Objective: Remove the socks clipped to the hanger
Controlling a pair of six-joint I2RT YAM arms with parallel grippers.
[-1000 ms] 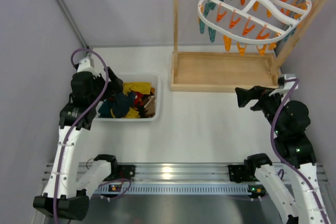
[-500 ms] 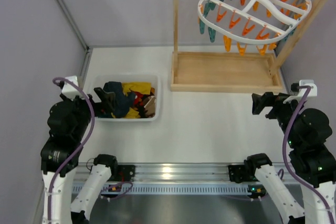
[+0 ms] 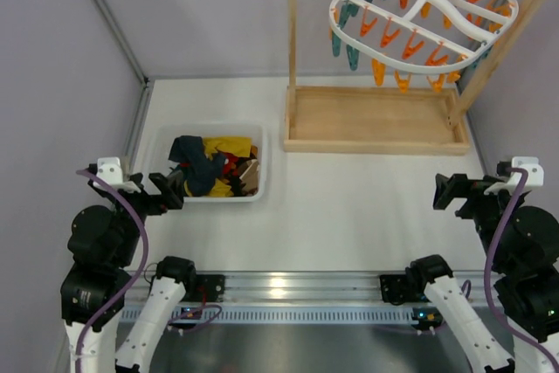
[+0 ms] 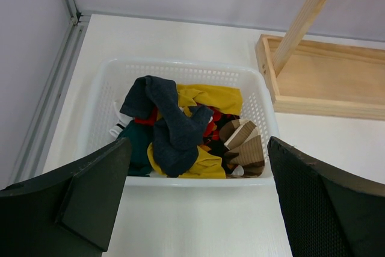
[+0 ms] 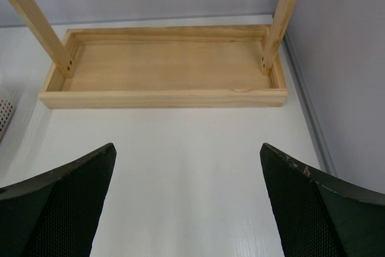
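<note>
The white oval hanger (image 3: 424, 15) hangs from the wooden rack at the top right; its orange and teal clips hold nothing that I can see. A dark navy sock (image 4: 174, 124) lies on top of the pile in the white basket (image 4: 180, 67), over mustard yellow fabric (image 4: 207, 97). The sock also shows in the top view (image 3: 203, 172). My left gripper (image 3: 166, 191) is open and empty, just in front of the basket's near left corner. In its wrist view the left gripper (image 4: 198, 197) frames the basket. My right gripper (image 3: 454, 191) is open and empty over bare table at the right.
The wooden rack's tray base (image 3: 376, 120) stands at the back right, with uprights at its ends; it also shows in the right wrist view (image 5: 162, 67). The basket (image 3: 262, 159) holds mixed red, brown and teal clothes. Walls close in on left and right.
Both arms have drawn back toward the near edge. The left gripper has moved from over the basket to in front of it. The right gripper has moved right and nearer.
</note>
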